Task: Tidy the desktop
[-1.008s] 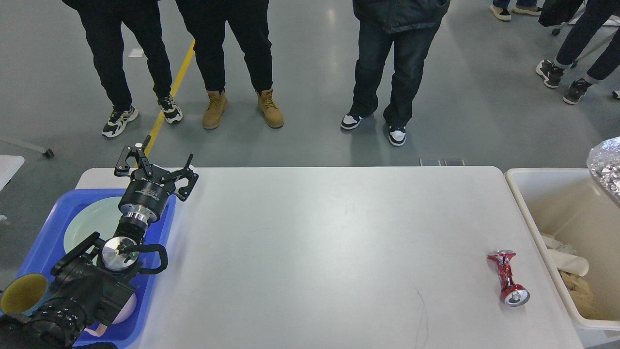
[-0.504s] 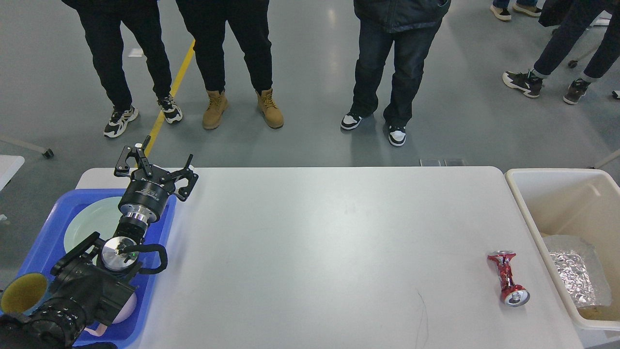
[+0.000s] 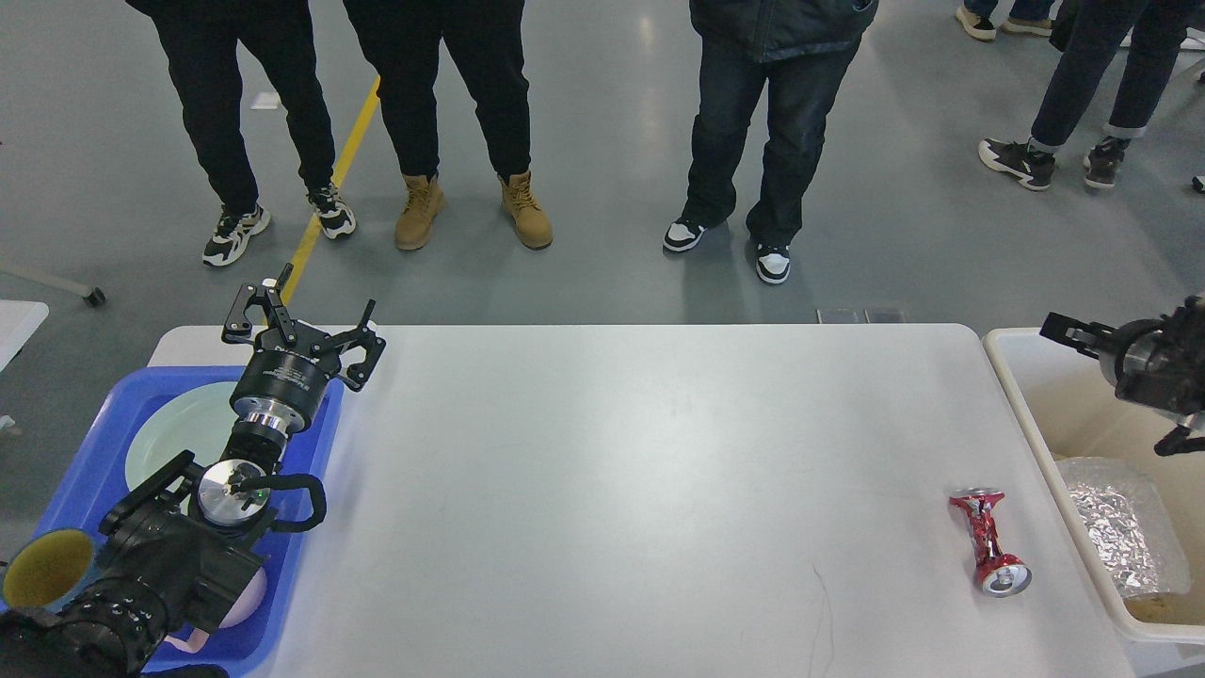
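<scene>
The left tool [image 3: 303, 315] hangs spread wide, empty, above the worktop [image 3: 640, 471] that stretches to its right. The right tool [image 3: 1120, 395] over the cream bin [image 3: 1026, 405] spreads wide, holding nothing; a crushed red can [image 3: 987, 554] lies below-left of it.

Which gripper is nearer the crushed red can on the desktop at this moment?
Right. The right gripper hangs over the cream bin, just beyond the crushed red can. The left gripper is across the desktop, above the blue tray.
</scene>
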You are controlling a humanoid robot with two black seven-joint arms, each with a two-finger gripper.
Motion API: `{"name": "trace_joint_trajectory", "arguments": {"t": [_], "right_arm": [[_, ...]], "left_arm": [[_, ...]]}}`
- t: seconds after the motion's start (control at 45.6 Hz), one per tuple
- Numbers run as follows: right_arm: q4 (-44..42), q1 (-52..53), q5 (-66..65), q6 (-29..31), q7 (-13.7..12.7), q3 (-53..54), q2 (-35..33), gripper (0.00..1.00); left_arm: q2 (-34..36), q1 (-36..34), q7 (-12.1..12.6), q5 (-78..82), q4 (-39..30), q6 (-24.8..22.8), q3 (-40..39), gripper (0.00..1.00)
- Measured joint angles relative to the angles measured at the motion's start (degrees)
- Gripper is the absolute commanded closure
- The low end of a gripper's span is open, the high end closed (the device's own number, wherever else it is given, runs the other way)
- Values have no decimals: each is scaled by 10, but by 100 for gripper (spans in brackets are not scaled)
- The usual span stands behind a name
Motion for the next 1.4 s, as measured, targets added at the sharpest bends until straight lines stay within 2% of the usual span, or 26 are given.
{"name": "trace_joint_trajectory", "arguments": {"t": [0.197, 0.285, 0.504, 0.679, 0.833, 0.898, 1.096, 1.227, 1.402], "right_arm": [[108, 142, -2, 80, 1, -45, 58, 0], [186, 241, -2, 142, 0, -46, 69, 0], [292, 389, -21, 208, 1, -40, 77, 0], [356, 525, -40, 339, 2, -24, 66, 0], [376, 605, -41, 472, 2, 25, 17, 0], [379, 615, -41, 496, 2, 36, 7, 0], [371, 575, -48, 491, 1, 38, -5, 0], [322, 446, -87, 425, 1, 31, -27, 0], [227, 222, -176, 312, 1, 39, -62, 0]], "left_arm": [[0, 0, 0, 0, 0, 0, 0, 4], [0, 0, 0, 0, 0, 0, 0, 4], [0, 0, 0, 0, 0, 0, 0, 4], [0, 0, 0, 0, 0, 0, 0, 4], [0, 0, 0, 0, 0, 0, 0, 4], [0, 0, 0, 0, 0, 0, 0, 4], [0, 0, 0, 0, 0, 0, 0, 4], [0, 0, 0, 0, 0, 0, 0, 4], [0, 0, 0, 0, 0, 0, 0, 4]]}}
